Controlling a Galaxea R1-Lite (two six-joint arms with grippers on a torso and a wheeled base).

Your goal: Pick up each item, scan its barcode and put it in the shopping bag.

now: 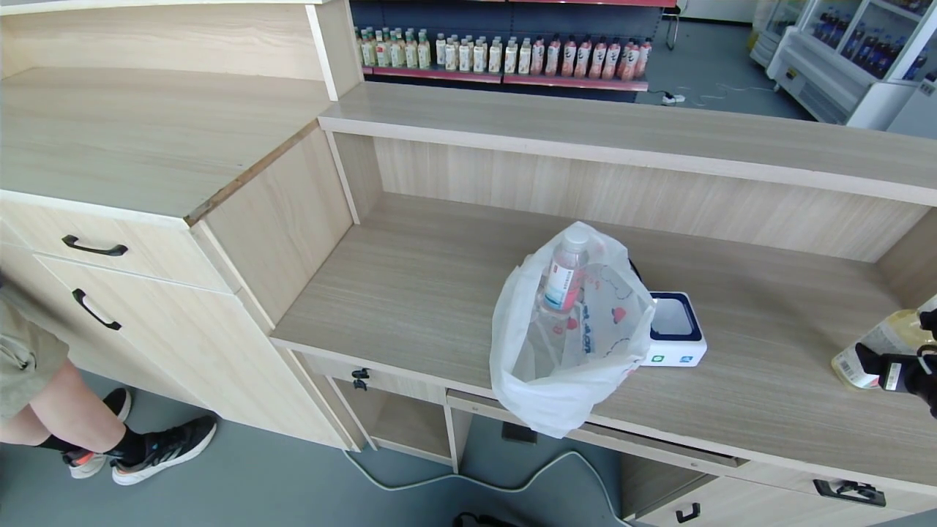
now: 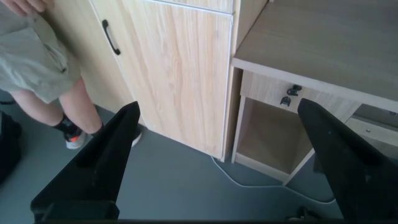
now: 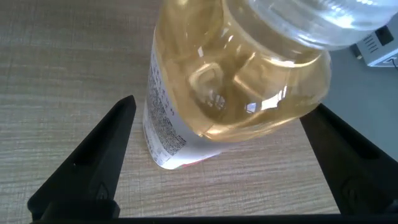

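Straddling the yellow bottle [image 1: 875,344] at the far right end of the surface [image 1: 439,293], the right gripper [image 3: 224,106] has its jaws spread wide, one finger on each side of the bottle's body. The bottle seems to stand on its base, its long axis running up toward the wrist with the neck uppermost and the label end down on the wood. That puts the jaws across its width rather than along its length. Both fingers sit just beside the plastic. Whether they touch it I cannot tell, but nothing looks pinched, and the base appears to rest on the surface.

The scanner [image 1: 673,329] sits to the left of this bottle, well apart from it. The shopping bag [image 1: 564,351] stands against the scanner's farther side, mouth open, with a clear bottle [image 1: 565,278] upright inside. Once the bottle is gripped, I judge its way runs leftward, to the scanner first and then the bag.

The left gripper [image 2: 217,106] is held high over the floor [image 2: 186,180] beside the cabinet [image 2: 180,74], jaws spread and empty. It is far from the yellow bottle, so the right arm is plainly the nearer one.
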